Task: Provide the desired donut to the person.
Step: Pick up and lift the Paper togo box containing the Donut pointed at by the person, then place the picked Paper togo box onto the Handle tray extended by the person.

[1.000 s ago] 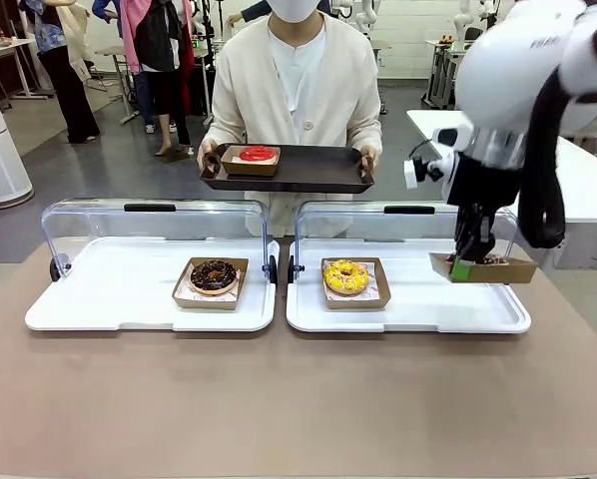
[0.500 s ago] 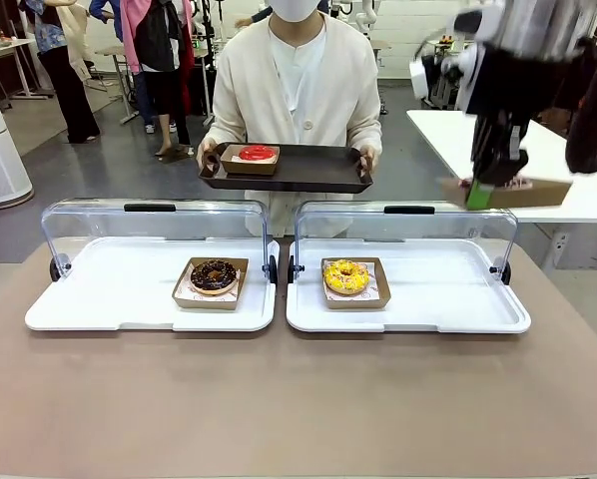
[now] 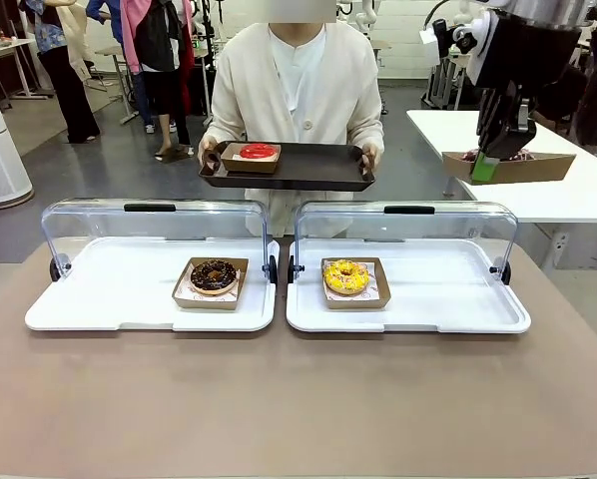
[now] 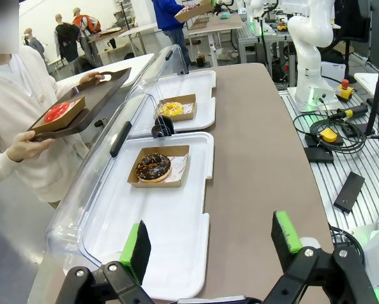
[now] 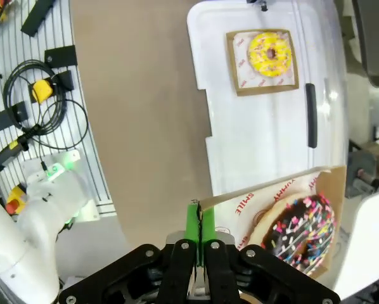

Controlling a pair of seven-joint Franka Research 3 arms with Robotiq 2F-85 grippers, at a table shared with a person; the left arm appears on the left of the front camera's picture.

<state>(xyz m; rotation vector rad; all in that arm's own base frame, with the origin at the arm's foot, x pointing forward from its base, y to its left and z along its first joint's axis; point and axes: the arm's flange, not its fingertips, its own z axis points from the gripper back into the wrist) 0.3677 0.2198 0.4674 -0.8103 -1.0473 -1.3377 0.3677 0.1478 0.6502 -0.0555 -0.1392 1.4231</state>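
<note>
The sprinkled donut (image 5: 298, 232) sits in a brown paper tray (image 3: 508, 167) held high at the two o'clock corner of the front view, above the white side table, well clear of the worktop (image 3: 279, 399). Going down in size: the brown worktop carries two white display trays with clear hinged lids, the left display tray (image 3: 99, 299) at nine o'clock and the right display tray (image 3: 458, 299) at three o'clock, just beside each other. The person (image 3: 297, 90) in a cream cardigan stands at twelve o'clock holding a dark serving tray (image 3: 318, 168) with both hands; a red donut (image 3: 258, 153) in its own paper tray rests at that tray's left end. A chocolate donut (image 3: 214, 273) lies in the left display tray and a yellow donut (image 3: 346, 275) in the right one, each on a paper tray. The right gripper (image 5: 196, 229) has its jaws pinched on the rim of the brown paper tray. The left gripper (image 4: 211, 242) is held out beyond the left display tray, jaws wide with nothing between them.
</note>
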